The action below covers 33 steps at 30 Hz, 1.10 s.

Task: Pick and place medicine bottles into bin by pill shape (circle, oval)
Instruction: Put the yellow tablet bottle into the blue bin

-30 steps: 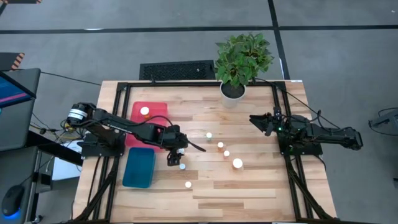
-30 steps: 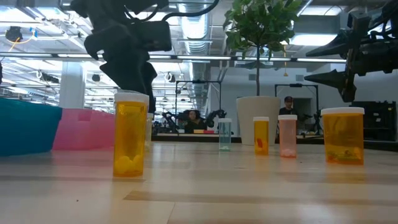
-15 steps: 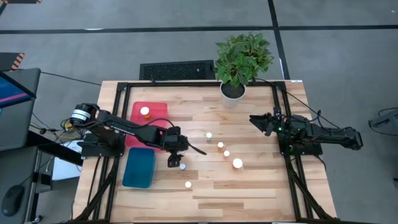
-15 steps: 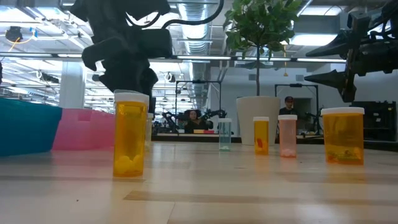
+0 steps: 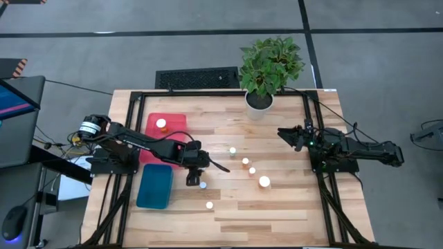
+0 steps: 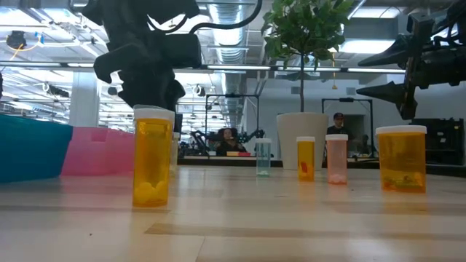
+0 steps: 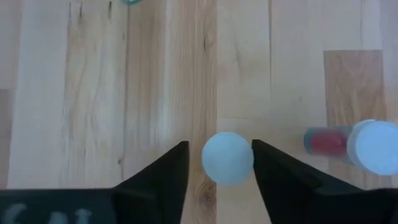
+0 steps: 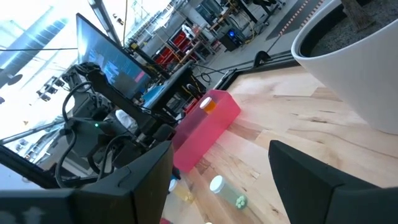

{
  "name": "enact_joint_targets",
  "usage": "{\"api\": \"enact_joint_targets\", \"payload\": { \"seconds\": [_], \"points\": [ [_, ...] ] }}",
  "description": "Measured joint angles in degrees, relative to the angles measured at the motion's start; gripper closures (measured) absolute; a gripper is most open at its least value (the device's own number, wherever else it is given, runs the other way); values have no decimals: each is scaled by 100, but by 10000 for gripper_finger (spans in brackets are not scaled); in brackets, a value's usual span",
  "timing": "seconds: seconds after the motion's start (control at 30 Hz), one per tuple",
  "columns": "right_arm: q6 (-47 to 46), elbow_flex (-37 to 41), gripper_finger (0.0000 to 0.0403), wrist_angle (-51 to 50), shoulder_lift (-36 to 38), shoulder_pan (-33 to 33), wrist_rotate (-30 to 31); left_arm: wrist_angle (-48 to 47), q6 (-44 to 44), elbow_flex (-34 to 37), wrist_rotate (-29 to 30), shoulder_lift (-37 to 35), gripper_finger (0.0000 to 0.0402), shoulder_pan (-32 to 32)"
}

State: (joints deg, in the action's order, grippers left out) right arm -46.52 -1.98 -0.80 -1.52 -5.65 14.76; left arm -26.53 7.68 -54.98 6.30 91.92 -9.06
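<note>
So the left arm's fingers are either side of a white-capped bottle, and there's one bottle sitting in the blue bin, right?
Not quite. The bottle sits in the red bin, not the blue bin, as the high view shows. The left gripper fingers do flank a white-capped bottle.
</note>
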Motion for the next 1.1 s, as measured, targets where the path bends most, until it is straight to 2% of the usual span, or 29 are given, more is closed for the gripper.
{"api": "enact_joint_targets", "payload": {
  "seconds": [0.3,0.5,0.63,0.77,0.9,1.1],
  "points": [
    [0,0,127,-4,0,0,2,-7,12,0,11,-7,285,0],
    [0,0,127,-7,0,0,5,-135,383,-121,17,-223,289,-2],
    [2,0,127,-9,0,0,7,-633,668,-372,84,-551,288,-2],
    [39,0,127,-9,0,0,9,-1397,1208,-598,118,-1104,288,-76],
    [50,0,127,-11,-2,0,9,-2257,1902,-669,320,-1805,287,-443],
    [66,0,127,-24,-2,0,11,-3812,3979,-675,824,-2745,287,-1519]
  ]
}}
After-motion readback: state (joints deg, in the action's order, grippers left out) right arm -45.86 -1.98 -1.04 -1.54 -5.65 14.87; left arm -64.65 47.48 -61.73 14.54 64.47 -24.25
